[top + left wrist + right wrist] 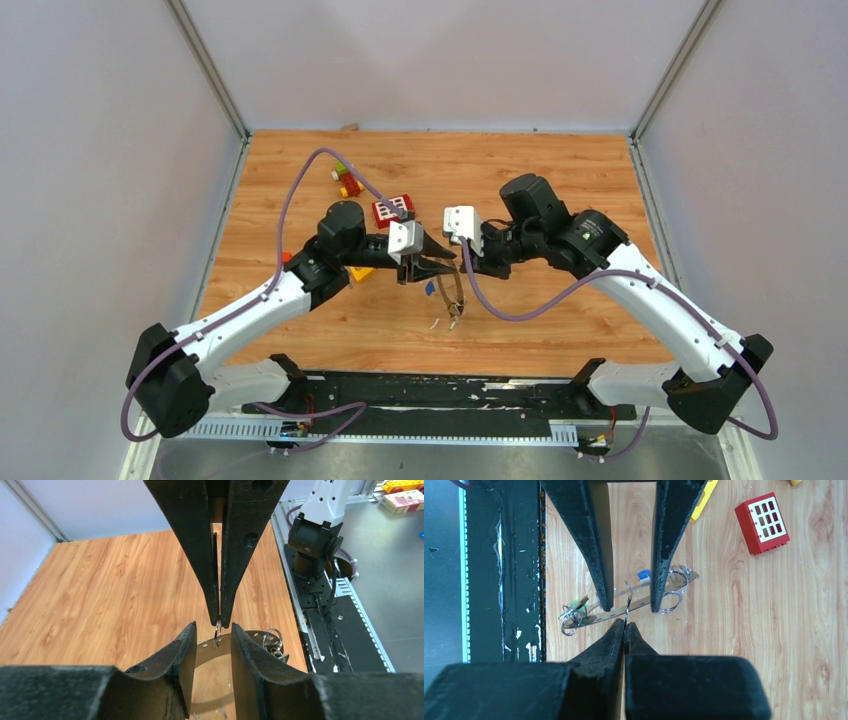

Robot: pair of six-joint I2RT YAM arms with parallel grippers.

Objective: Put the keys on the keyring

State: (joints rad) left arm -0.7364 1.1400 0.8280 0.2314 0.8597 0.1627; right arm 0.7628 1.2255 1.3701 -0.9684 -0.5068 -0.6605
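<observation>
Over the middle of the wooden table (560, 180), a little nearer than the toy blocks, the two arms meet tip to tip. The right gripper (625, 624) reaches in from the right with its jaws pressed tight on a small wire ring (218, 631), and that ring meets the rim of the keyring (640, 603). The left gripper (213, 626) comes in from the left with its jaws parted, one finger on each side of the pinched wire ring and the tips level with the keyring's flat band. Whether those tips touch the metal cannot be told. In the top view the keyring shows as a thin loop just on the near side of both grippers. In the right wrist view it is seen almost edge-on, as a slim grey strip slanting across the wood. Whether its lower edge rests on the table cannot be told. A blue-headed key (644, 574) lies close against the strip beside one finger of the left gripper. A green-headed key (576, 605) sits at the strip's near end, close to the black base plate (519, 555), with a wire loop beside it. More wire loops (670, 602) cluster at the strip's other end. A red block (393, 209) with a white grid face lies just beyond the left wrist. A yellow block (360, 273) peeks out at the near side of the left arm, and a small pile of coloured bricks (347, 178) sits farther off towards the far left.
</observation>
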